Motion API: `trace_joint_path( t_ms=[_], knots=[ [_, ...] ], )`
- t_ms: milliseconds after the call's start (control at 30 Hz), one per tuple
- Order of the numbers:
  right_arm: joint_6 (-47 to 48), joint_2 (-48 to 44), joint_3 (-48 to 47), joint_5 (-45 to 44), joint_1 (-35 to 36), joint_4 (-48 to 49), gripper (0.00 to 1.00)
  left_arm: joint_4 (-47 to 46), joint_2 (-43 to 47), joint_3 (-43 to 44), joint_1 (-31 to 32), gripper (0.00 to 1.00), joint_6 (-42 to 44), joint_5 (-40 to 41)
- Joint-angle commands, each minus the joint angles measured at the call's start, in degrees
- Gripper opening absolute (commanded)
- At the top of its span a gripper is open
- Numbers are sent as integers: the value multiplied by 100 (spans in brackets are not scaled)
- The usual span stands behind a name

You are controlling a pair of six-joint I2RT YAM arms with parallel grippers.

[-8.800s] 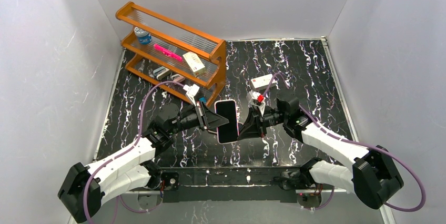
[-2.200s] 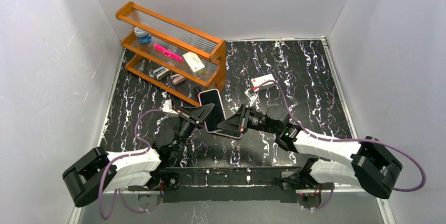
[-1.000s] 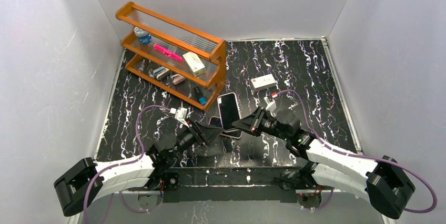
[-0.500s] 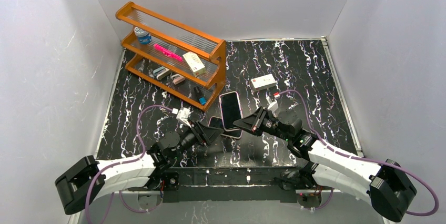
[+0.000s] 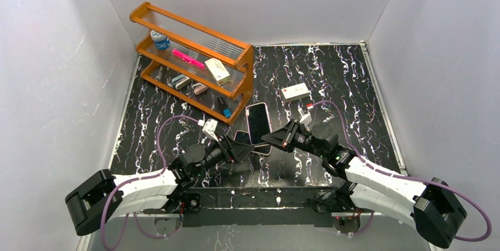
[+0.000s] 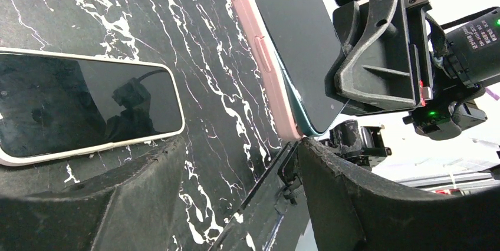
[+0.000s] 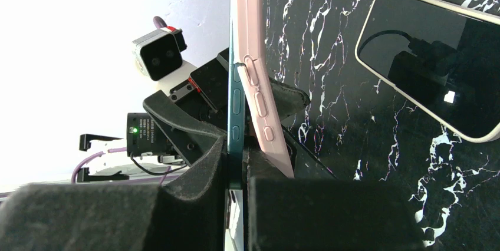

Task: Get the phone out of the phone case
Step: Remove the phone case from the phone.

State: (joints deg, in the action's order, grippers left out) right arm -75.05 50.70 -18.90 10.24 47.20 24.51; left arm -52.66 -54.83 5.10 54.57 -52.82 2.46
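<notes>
Right gripper [image 5: 276, 139], top view: clamped on phone [image 5: 257, 122], held tilted near the middle of the table.
Left gripper [image 5: 239, 148], top view: spread wide, just under the phone's lower corner, over second phone [image 5: 240, 137] lying flat.
Phone case [image 6: 266, 56], left wrist view: pink, lower corner at one spread fingertip; contact unclear.
Phone edge [image 7: 234, 103], right wrist view: teal, pinched between pads, with the case splayed off beside it.
Risk: slip or drop onto the second phone, from a twisting pull against so thin a grip.
Hidden: far end of the case; impossible to tell whether seated there.
</notes>
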Motion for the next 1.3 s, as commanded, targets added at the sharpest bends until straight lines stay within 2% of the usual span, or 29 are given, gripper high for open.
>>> trace_joint_path(
  t_ms=[0, 367, 600, 933, 1167, 1267],
  knots=[
    [-45, -99, -146, 93, -21, 827, 1, -99, -29, 139, 28, 67, -29, 143],
    [-10, -53, -158, 335, -26, 972, 1, -428, -105, 171, 26, 66, -683, 372],
    [-7, -1, -202, 598, -19, 961, 1, -1214, -554, 298, 28, 65, -1149, 436],
    [-96, -33, -143, 930, -21, 948, 1, -1987, -1013, 538, -28, 58, -1099, 451],
    [-72, -16, -120, 977, -26, 897, 1, -3033, -1433, 480, -151, 57, -1286, 401],
    [-77, 18, -98, 1020, -19, 913, 1, -3378, -1598, 477, -212, 54, -1399, 385]
  ],
)
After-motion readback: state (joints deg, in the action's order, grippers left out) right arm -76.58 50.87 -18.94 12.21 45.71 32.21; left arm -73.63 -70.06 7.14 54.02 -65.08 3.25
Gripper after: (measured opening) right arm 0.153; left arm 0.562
